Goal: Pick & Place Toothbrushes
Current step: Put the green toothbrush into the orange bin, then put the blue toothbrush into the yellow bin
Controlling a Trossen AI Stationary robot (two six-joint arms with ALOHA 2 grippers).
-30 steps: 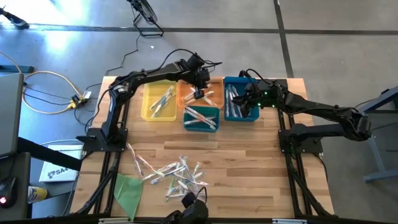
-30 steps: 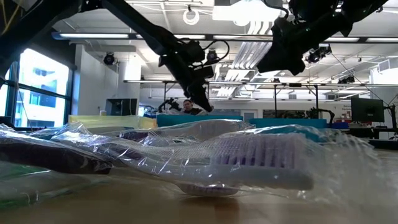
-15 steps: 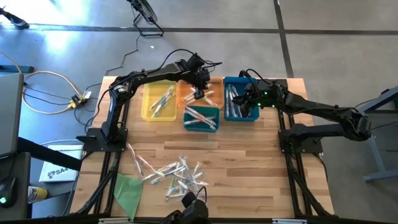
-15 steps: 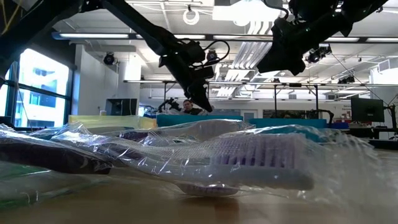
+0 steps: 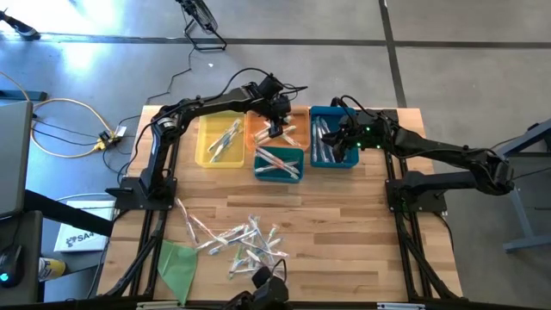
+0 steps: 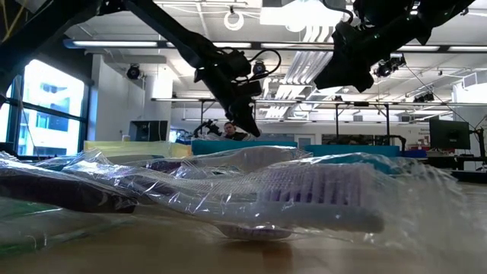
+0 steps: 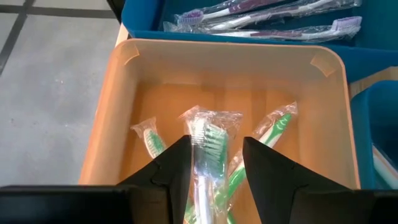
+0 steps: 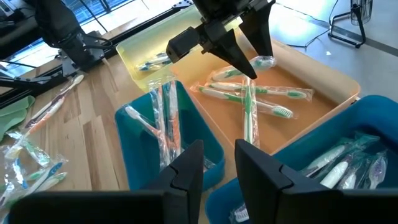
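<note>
My left gripper hangs open over the orange bin at the table's far side. A clear-wrapped green toothbrush stands between its fingers, reaching down to other green toothbrushes on the bin floor. My right gripper waits above the blue bin, open, with nothing between its fingers. Several loose wrapped toothbrushes lie on the wood near the table's front edge. My left gripper's fingers stand on either side of the wrapped toothbrush, by its bristle end. I cannot tell whether they touch the wrapper. The fingers slant down from above, along the brush. Its lower end reaches the brushes in the bin.
A yellow bin stands left of the orange one, and a teal bin stands nearer the front; both hold toothbrushes. The blue bin holds purple-accented ones. A green sheet lies at the front left.
My left gripper has opened over the orange bin while keeping its place. My right gripper has kept still.
</note>
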